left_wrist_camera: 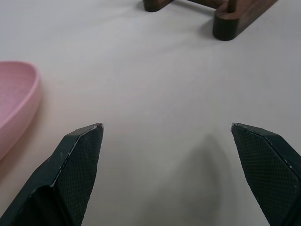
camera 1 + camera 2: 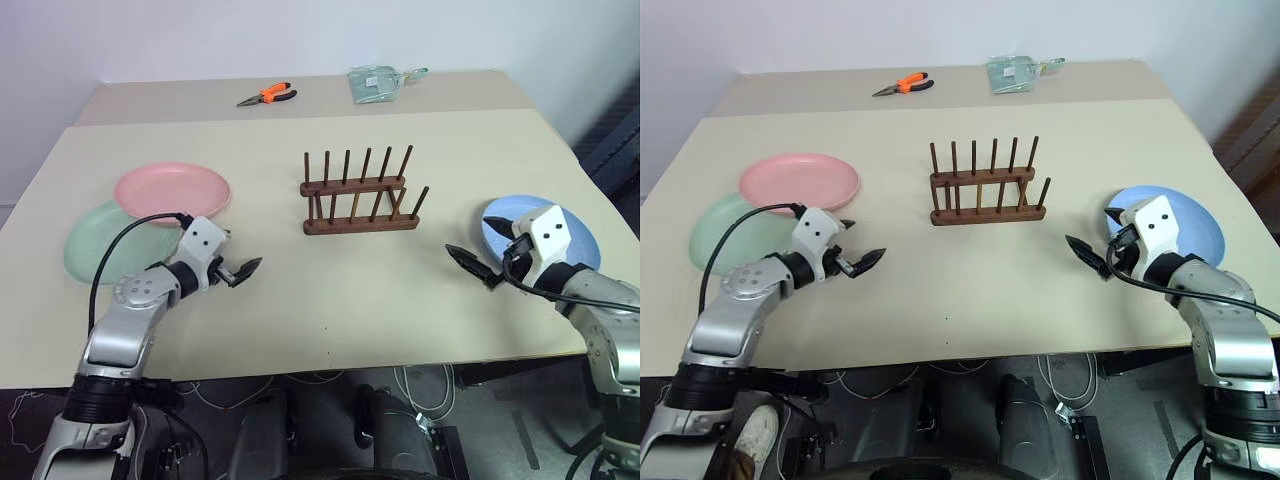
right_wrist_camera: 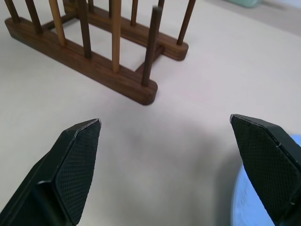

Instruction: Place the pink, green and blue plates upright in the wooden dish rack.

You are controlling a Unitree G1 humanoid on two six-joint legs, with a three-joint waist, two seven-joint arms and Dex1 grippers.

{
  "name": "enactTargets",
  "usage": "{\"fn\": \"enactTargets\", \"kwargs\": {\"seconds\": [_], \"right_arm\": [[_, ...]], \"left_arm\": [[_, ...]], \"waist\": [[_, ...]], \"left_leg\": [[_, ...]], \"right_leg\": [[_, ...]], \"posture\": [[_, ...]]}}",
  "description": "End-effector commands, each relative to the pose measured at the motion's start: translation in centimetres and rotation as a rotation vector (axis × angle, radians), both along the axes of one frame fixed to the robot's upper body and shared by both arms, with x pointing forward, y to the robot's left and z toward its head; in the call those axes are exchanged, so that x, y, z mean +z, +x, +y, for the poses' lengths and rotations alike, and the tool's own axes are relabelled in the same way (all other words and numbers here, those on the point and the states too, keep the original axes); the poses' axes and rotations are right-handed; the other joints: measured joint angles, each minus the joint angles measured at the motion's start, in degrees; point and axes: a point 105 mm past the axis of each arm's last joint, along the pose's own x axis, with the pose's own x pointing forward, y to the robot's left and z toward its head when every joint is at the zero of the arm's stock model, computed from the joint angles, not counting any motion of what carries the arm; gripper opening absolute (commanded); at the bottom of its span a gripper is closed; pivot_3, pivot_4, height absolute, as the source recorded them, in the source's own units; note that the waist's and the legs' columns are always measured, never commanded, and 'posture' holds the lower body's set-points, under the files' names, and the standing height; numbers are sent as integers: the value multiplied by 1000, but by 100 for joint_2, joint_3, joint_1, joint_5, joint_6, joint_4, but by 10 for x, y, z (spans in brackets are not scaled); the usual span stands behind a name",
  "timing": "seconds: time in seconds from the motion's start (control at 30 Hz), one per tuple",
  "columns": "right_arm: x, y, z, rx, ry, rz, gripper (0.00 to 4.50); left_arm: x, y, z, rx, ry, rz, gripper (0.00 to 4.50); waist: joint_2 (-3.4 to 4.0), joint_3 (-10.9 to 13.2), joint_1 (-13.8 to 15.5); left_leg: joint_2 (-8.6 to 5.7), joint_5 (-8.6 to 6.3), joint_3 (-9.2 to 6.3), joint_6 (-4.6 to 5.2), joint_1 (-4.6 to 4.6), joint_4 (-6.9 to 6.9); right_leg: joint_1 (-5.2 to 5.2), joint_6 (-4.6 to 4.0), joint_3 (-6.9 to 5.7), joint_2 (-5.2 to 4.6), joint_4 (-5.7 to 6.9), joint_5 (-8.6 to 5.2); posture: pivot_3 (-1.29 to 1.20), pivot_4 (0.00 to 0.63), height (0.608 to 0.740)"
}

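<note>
Plates all lie flat on the bench — the pink plate at the left overlaps the far edge of the green plate, and the blue plate sits alone at the right. Between them, mid-bench, stands the wooden dish rack, its pegs upright and every slot bare. Left hand hovers over the bench just beside the pink and green plates, fingers spread wide, gripping nothing. Right hand hangs at the near edge of the blue plate — fingers parted, also empty. Both point inward toward the rack. At the far edge lie orange-handled pliers and a translucent green dustpan.
</note>
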Motion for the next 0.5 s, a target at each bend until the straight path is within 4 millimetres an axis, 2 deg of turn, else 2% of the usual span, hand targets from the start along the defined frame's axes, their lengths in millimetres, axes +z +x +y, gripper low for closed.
{"fn": "enactTargets", "kwargs": {"seconds": [0.03, 0.2, 0.3, 0.5], "right_arm": [[12, 5, 0, 16, -24, -51, 4500], [11, 9, 7, 43, -24, -48, 4500], [5, 5, 16, 80, -15, -11, 4500], [-14, -16, 47, 164, -24, 63, 4500]], "left_arm": [[13, -2, -1, -4, -1, -47, 4458], [12, -3, -3, 4, -6, -53, 4458], [5, -2, -13, -39, -8, -31, 4458], [-7, 28, -56, -188, 10, -13, 4458]], "waist": [[0, 0, 1], [0, 0, 5], [0, 0, 6], [-2, 0, 54]], "left_leg": [[0, 0, 0, 0, 0, 0], [0, 0, -1, 0, 0, 0], [0, 0, 1, 0, 0, 0], [-2, 0, -2, 1, 0, 6]], "right_leg": [[0, 0, 0, 0, 0, 0], [0, 0, 0, 0, 2, 0], [0, 0, 0, 0, 1, 0], [5, 0, -1, 0, 6, 0]], "posture": [[0, 150, 740], [0, 150, 740], [0, 150, 740], [0, 150, 740]]}}
